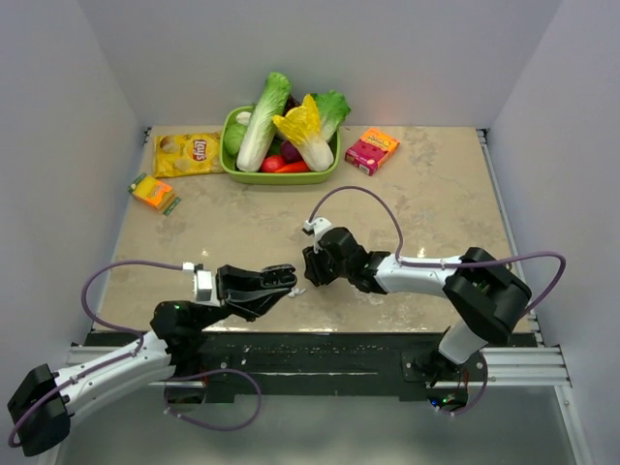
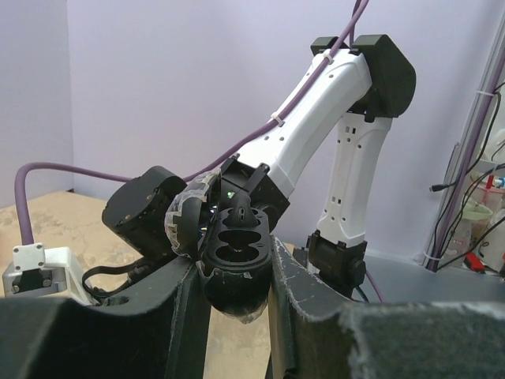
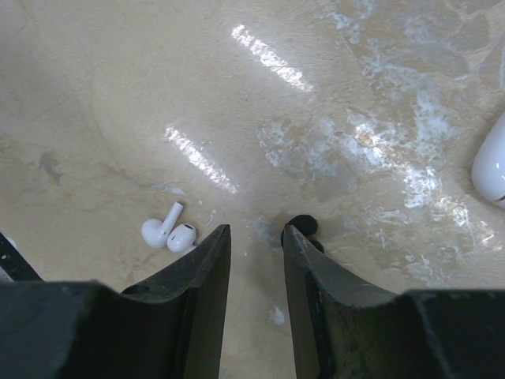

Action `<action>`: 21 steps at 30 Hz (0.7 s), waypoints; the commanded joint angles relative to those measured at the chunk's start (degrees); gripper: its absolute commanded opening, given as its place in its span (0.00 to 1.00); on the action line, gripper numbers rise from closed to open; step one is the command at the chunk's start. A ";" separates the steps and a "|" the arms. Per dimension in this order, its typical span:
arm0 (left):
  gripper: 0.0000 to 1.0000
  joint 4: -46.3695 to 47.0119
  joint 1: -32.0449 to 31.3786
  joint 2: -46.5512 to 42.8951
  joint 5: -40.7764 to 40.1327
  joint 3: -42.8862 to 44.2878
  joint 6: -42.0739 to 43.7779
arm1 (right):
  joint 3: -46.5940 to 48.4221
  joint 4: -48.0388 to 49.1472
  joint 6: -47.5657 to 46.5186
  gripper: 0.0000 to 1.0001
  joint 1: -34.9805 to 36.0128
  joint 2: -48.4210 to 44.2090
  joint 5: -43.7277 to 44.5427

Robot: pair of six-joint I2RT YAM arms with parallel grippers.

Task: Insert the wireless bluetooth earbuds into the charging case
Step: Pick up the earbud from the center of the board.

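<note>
Two earbuds (image 3: 169, 231), one charging case (image 3: 492, 167)

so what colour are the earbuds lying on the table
Two are white, and there are black earbud pieces at the right gripper's fingertips. The white earbuds show best in the right wrist view, lying just left of the right gripper.

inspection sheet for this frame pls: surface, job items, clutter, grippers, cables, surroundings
Surface: beige marbled tabletop, glossy with glare streaks in the right wrist view.
Job's things: two white earbuds lying loose on the table, touching; black earbud pieces at the right gripper's fingertips; white rounded object at the frame edge, possibly the charging case, cannot confirm.
Clutter: green basket of toy vegetables, chips bag, pink box, small orange pack, all at the far side.
Grippers: left gripper closed on a black object; right gripper open, empty, near the earbuds.
Cables: purple cable looped on each arm.
Surroundings: plain white walls; lab gear at right in the left wrist view.
</note>
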 commanded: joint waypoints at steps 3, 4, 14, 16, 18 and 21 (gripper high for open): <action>0.00 1.34 -0.17 -0.16 0.21 -12.54 1.38 | 1.95 0.41 -2.44 0.38 -1.14 0.30 0.88; 0.00 1.60 -0.17 0.28 0.30 -12.46 1.38 | 2.04 0.41 -2.44 0.38 -1.15 0.91 0.88; 0.00 4.06 -0.17 1.34 0.65 -13.33 0.68 | 1.95 0.68 -2.79 0.38 -1.23 0.91 0.01; 0.00 4.15 -0.17 1.51 0.65 -13.33 0.68 | 2.13 0.58 -2.97 0.38 -1.32 1.44 0.09; 0.00 4.42 -0.17 1.60 0.83 -13.25 0.59 | 2.13 0.50 -2.71 0.39 -1.41 1.96 0.09; 0.00 4.42 -0.17 1.77 0.92 -13.33 0.50 | 2.22 0.15 -2.71 0.39 -1.58 2.67 0.27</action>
